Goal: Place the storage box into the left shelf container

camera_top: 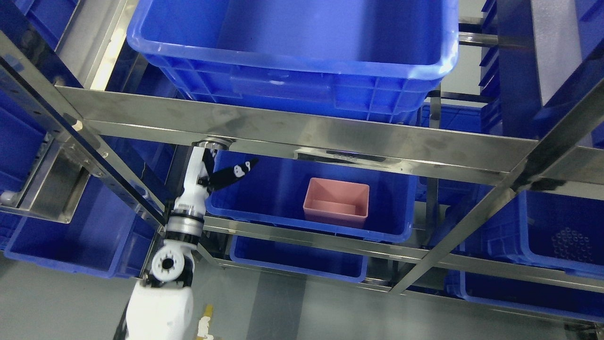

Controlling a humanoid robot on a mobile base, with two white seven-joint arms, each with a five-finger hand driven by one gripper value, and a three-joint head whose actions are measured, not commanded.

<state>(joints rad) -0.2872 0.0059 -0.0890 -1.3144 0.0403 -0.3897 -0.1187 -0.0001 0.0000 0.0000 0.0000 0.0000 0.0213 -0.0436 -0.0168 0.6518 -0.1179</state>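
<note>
A pink storage box [336, 203] sits upright inside the blue container [283, 222] on the middle shelf level, toward its right half. My left hand [222, 175] is raised at the container's left end, just under the steel crossbar. Its fingers [236, 172] are spread and point right toward the box without touching it. Nothing is held. The white left arm [163, 293] rises from the bottom edge. The right arm does not show.
A large blue bin [292, 47] stands on the top shelf above a steel crossbar [302, 132]. More blue bins fill the rack at left [71, 236], lower middle [297, 259] and right [542, 236]. Slanted steel posts [472, 226] frame the bays.
</note>
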